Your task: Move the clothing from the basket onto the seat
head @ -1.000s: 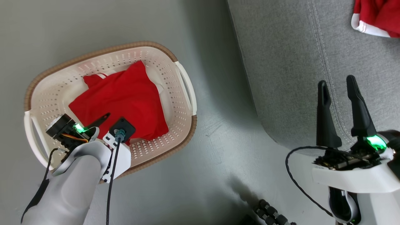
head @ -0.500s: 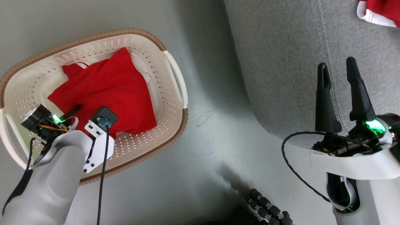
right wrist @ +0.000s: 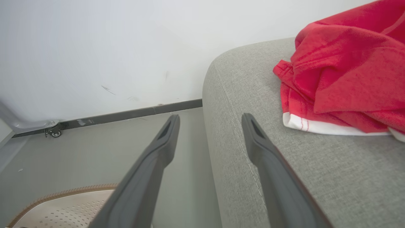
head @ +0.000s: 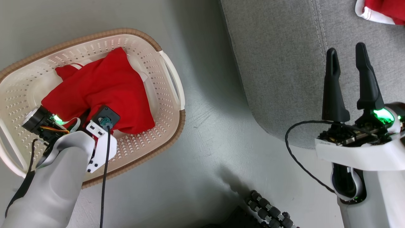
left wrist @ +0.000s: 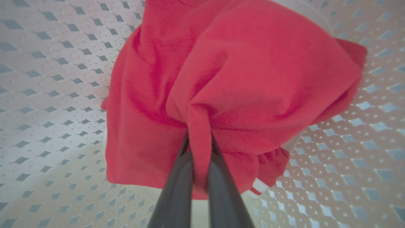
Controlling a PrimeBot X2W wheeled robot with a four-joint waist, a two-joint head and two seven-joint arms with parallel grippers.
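One red garment (head: 104,82) lies bunched in the cream basket (head: 172,79) on the floor. My left gripper (left wrist: 199,142) reaches down into the basket and is shut on a pinched fold of this garment (left wrist: 253,79); in the head view the fabric hides its fingertips. A second red garment (head: 379,9) with white trim rests on the grey seat (head: 284,63) at the top right, also seen in the right wrist view (right wrist: 345,79). Over the seat's rounded front corner my right gripper (head: 346,52) hangs open with nothing between its fingers (right wrist: 164,136).
Grey floor (head: 208,133) separates the basket from the seat. A black ribbed part (head: 269,212) shows at the bottom edge. In the right wrist view, a white wall with a dark baseboard (right wrist: 126,114) and a small caster (right wrist: 55,133) stand behind the seat.
The head camera shifted. My left gripper pushed into the red garment and shut on it, pulling the fabric into a bunch toward the wrist. The right gripper stayed open over the seat.
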